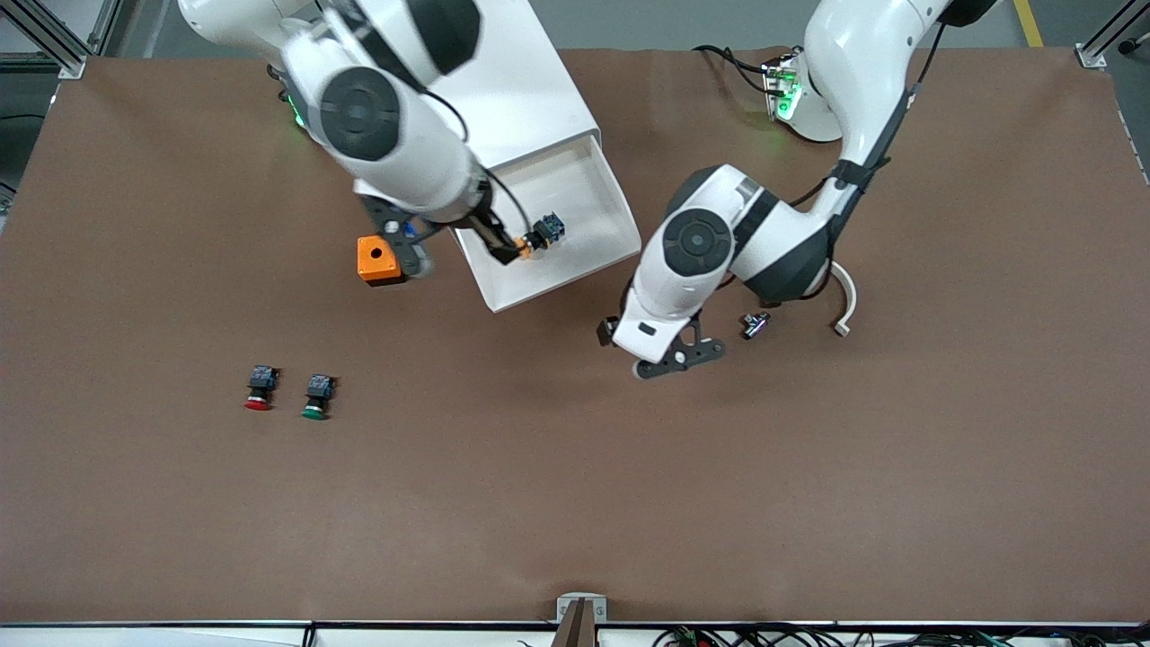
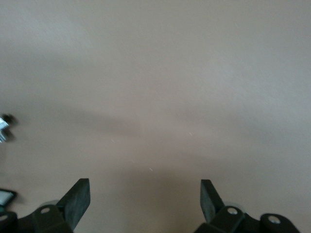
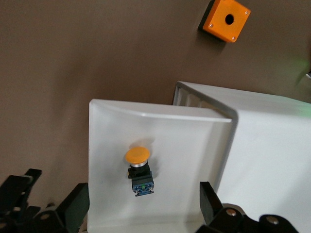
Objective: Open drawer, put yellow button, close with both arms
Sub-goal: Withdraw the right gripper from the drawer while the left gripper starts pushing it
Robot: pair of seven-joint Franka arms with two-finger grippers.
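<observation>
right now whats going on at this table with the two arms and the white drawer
The white drawer is pulled open and the yellow button lies inside it, released. The right gripper hangs open over the drawer, holding nothing. The left gripper is moving, open, over bare table beside the drawer's front. The red button and green button sit untouched nearer the front camera, toward the right arm's end, and an orange box sits beside the drawer. The drawer is not yet closed.

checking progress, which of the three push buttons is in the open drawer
The yellow button, lying in the open white drawer under the right gripper. The red button and green button sit together on the table.
</observation>
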